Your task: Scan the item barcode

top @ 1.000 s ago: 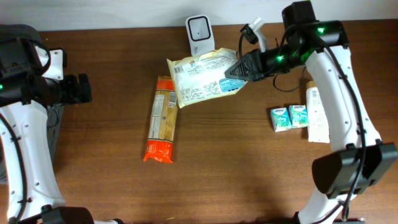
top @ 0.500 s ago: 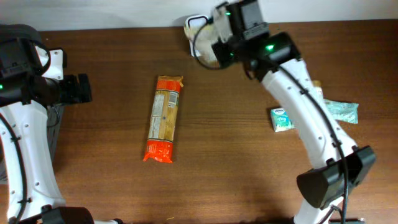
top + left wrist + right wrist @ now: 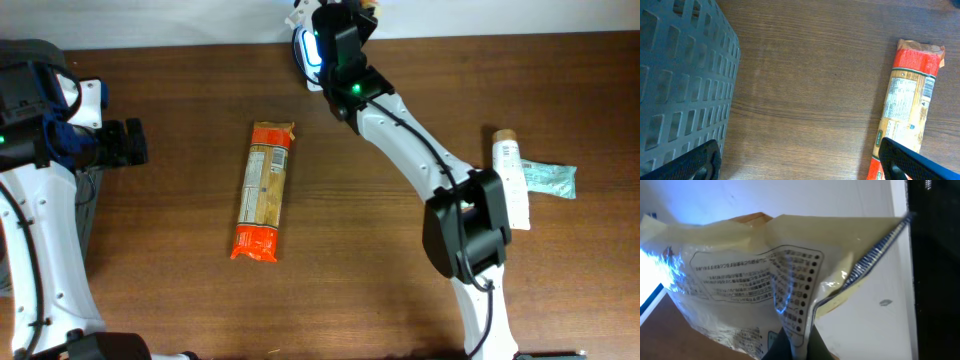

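The right gripper [image 3: 796,347] is clamped shut on an edge of the pale yellow food bag [image 3: 755,275]. It holds the bag just beyond the far end of the pasta packet [image 3: 262,190], at the white scanner [image 3: 301,42], where blue light falls across its printed label. The left gripper [image 3: 800,161] hangs wide open and empty, well left of the pasta packet, beside a grey basket [image 3: 680,75].

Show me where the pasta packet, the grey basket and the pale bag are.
pasta packet [image 3: 264,190]: overhead view, middle label.
grey basket [image 3: 680,75]: left wrist view, slotted wall.
pale bag [image 3: 740,280]: right wrist view, printed face.
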Robot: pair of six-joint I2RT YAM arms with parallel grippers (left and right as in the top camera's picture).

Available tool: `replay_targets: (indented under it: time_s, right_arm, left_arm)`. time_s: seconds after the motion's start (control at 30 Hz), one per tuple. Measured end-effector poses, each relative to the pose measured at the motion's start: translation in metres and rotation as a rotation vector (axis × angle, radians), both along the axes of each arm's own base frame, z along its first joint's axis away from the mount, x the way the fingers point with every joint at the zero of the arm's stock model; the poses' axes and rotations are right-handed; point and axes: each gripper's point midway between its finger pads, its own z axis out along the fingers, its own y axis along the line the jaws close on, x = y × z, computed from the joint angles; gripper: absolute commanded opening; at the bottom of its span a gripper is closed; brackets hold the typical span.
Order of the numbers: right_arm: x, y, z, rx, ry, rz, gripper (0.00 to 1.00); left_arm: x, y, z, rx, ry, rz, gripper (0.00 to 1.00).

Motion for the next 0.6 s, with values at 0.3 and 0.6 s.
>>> replay_targets:
  time_s: [0.3, 0.6]
  right_arm:
    - [0.015, -0.007, 0.013, -0.057, -0.071, 0.044, 0.04]
    - [0.022, 0.003, 0.026, -0.085, -0.125, 0.15, 0.04]
  left_arm:
    - [0.0, 0.0, 0.0, 0.0, 0.0, 0.0, 0.99]
    - [0.0, 0.0, 0.0, 0.0, 0.0, 0.0, 0.99]
